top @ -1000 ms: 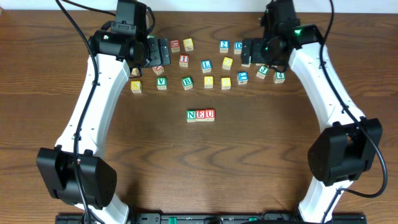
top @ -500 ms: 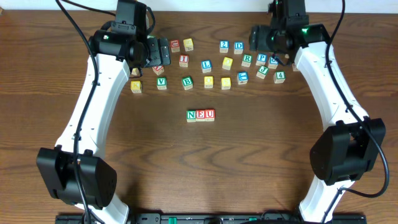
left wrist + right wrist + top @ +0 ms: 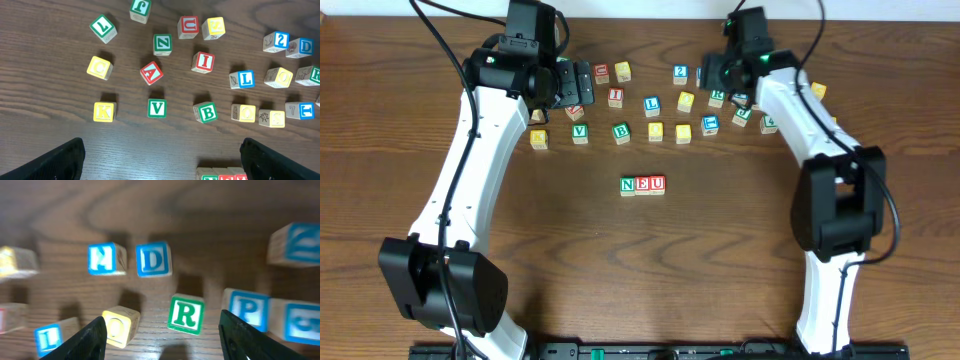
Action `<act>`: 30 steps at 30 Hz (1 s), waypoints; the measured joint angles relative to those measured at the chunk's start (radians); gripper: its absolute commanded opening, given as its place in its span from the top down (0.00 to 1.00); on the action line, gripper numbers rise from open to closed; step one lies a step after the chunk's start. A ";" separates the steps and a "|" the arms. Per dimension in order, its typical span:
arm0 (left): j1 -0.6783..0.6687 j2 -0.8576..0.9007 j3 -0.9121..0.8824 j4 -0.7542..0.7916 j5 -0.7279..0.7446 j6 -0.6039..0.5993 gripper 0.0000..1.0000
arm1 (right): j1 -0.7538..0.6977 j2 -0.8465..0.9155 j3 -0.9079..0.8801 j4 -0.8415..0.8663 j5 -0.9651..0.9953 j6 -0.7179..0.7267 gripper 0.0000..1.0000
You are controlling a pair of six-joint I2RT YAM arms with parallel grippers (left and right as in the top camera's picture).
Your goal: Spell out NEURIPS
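Pale wood cubes with painted letters make up the word. Three of them stand touching in a row at mid-table: a green N cube, an E cube and a red U cube, reading left to right in the overhead view. The other four pieces, one of each, lie in the loose scatter toward the far edge. The R cube lies flat, its face green and white and its letter upright to the right wrist camera. The blue P cube is just beside it across a narrow gap, and a blue D cube lies beyond it. The red I cube sits near the scatter's middle. The yellow-faced cube, its letter too faint to read, sits just beside a second red U cube.

The right gripper hangs over the R cube with its fingers spread. The cube shows between them, touched by neither, though this view is blurred. The left gripper is spread wide over the bare wooden table on the near side of the green V cube, pinching nothing. The left wrist view shows three loose red-lettered cubes: the U, the I and a red A cube.
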 measured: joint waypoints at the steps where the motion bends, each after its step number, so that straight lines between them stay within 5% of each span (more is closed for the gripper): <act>1: 0.000 0.000 0.000 0.000 0.000 0.000 0.02 | 0.008 0.013 0.000 -0.001 0.007 0.002 0.33; 30: 0.000 0.000 0.000 -0.013 0.000 0.000 0.02 | 0.034 0.125 0.007 0.027 0.169 0.076 0.53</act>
